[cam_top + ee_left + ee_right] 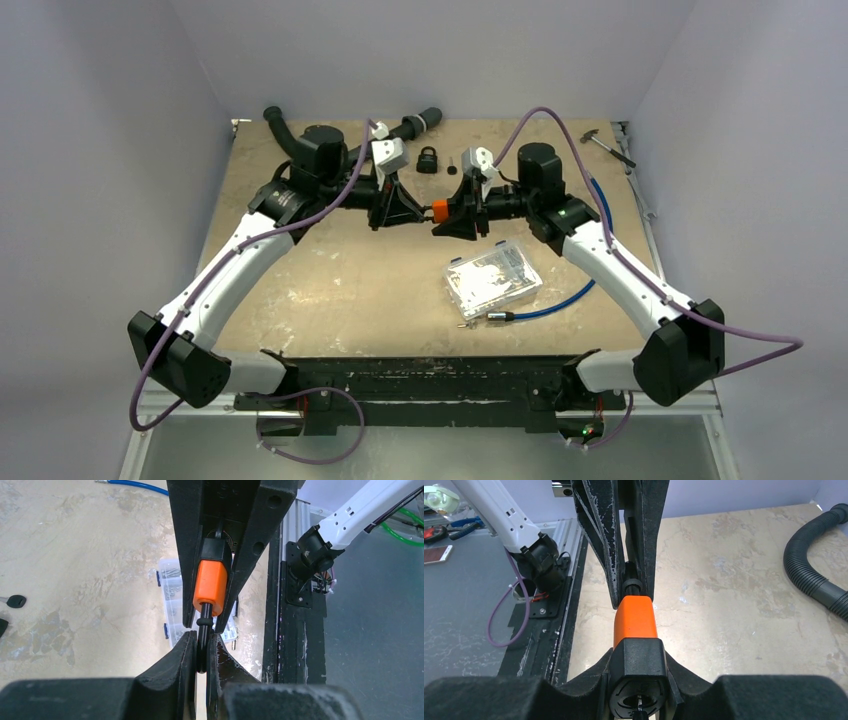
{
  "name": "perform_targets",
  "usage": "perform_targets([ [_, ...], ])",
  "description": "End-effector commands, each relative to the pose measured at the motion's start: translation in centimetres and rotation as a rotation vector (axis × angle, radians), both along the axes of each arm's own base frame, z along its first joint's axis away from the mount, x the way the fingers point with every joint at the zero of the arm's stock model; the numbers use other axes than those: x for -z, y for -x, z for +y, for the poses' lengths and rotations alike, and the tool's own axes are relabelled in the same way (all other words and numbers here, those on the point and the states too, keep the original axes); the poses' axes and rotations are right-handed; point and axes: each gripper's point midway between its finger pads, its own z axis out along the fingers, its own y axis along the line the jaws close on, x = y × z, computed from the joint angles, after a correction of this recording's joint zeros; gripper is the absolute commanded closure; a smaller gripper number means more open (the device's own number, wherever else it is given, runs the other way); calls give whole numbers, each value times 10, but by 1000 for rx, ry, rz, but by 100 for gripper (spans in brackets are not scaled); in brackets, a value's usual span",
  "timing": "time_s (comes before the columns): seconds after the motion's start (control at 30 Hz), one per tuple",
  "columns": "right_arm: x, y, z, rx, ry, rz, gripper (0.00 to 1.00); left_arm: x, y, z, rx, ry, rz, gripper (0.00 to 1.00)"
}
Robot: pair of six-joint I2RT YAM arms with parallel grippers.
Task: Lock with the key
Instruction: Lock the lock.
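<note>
Tan, scuffed tabletop (pixel 330 270) inside a pale-walled booth, with two white-and-black arms reaching in from the near edge and meeting tip to tip above the middle of the board; between them hangs an orange lock (pixel 211 582), held off the surface with its long axis running from one set of fingers to the other. The left gripper (pixel 202 640) has its fingers pressed together on the thin black shackle that sticks out of the orange end; only that narrow bar sits between the pads. The right gripper (pixel 639 655) is clamped on the opposite end, its fingers hugging both sides of the square black cap, with the round keyhole face turned back towards its own wrist; seen from the left wrist, these fingers run alongside the orange body, and their tips come close to the left fingertips. The key (pixel 452 165), with a black head, lies flat on the table beyond the fingertips, towards the back wall, touching neither gripper; just beside it, on the left fingers' side, stands a small black padlock (pixel 427 159). A clear plastic parts box (pixel 492 279) rests on the near side of the right fingers, a blue cable (pixel 570 295) curving past it; a black corrugated hose (pixel 285 130) lies beyond the left fingers at the far edge.
</note>
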Motion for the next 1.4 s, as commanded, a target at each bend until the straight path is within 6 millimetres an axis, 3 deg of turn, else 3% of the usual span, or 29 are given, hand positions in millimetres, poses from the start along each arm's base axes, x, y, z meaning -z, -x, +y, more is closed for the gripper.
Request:
perform_targets([
  [0.0, -23, 14, 20, -90, -53, -84, 100, -37, 2, -28, 68, 136, -109, 100],
  [0.63, -25, 13, 26, -141, -56, -189, 100, -45, 12, -41, 142, 194, -65, 100],
  [1.03, -31, 23, 32, -214, -75, -102, 100, -51, -16, -39, 47, 166, -281, 100],
  [1.37, -27, 18, 37, -216, -72, -99, 100, -61, 0, -53, 104, 264, -138, 100],
])
